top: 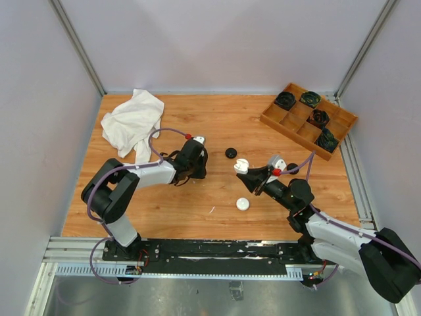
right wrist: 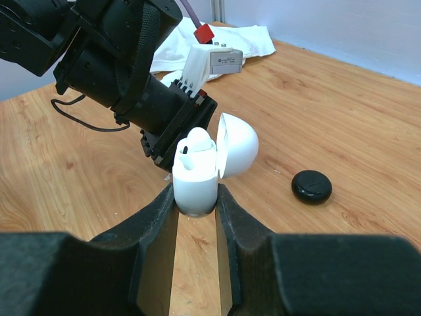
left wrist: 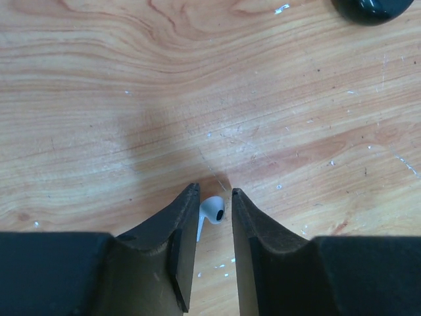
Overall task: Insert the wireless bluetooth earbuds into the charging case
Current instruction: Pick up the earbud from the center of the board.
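My right gripper (right wrist: 196,192) is shut on a white charging case (right wrist: 195,176) and holds it upright above the table with its domed lid (right wrist: 238,143) flipped open. One white earbud (right wrist: 197,141) sits in the case. The case also shows in the top view (top: 241,166). My left gripper (left wrist: 214,192) is down at the table, its jaws narrowly open around a second white earbud (left wrist: 212,209). That earbud lies against the left finger (left wrist: 177,224), with a small gap to the other finger. In the top view the left gripper (top: 184,178) hides this earbud.
A black round case (top: 231,153) and a white round case (top: 243,204) lie between the arms. Another black case (top: 292,168) lies behind the right arm. A wooden divided tray (top: 299,128) with coiled black cables stands back right. A white cloth (top: 133,122) lies back left.
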`<state>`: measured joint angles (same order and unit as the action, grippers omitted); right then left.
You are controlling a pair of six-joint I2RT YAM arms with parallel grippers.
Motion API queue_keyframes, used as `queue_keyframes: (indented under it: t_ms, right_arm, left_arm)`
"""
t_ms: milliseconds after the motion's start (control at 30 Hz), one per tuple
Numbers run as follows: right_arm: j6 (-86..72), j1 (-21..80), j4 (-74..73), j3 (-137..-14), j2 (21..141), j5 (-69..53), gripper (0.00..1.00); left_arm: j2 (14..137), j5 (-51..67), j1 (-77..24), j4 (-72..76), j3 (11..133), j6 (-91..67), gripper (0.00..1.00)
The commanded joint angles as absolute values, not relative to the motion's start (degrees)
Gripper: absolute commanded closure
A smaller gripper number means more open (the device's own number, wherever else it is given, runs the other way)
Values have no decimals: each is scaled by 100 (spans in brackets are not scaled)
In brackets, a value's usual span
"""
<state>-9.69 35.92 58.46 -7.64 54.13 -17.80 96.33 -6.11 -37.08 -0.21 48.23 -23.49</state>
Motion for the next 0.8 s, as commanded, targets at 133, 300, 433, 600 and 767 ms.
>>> queue_keyframes:
  t_ms: [133, 300, 433, 600, 767]
  right_arm:
    - [-1046, 3371, 6076, -879, 5424, -1872, 94]
    - [-1062, 3375, 6080, -874, 5414, -1881, 94]
    - [-1080, 3374, 6078, -887, 5431, -1905, 94]
    - [-1090, 3375, 6068, -888, 5417, -1920, 94]
    - [-1081, 3367, 6046, -888, 5403, -1907, 94]
  left_arm:
    - [9587, -413, -3890, -325, 4608, -2673, 61]
    - [9461, -333, -3960, -429, 4526, -2814, 57]
    - [9286, -119, -4052, -397, 4483, -2952, 55]
    - [9079, -43, -4118, -466, 4503, -2999, 53]
    - [8905, -519, -4113, -791, 4660, -2878, 52]
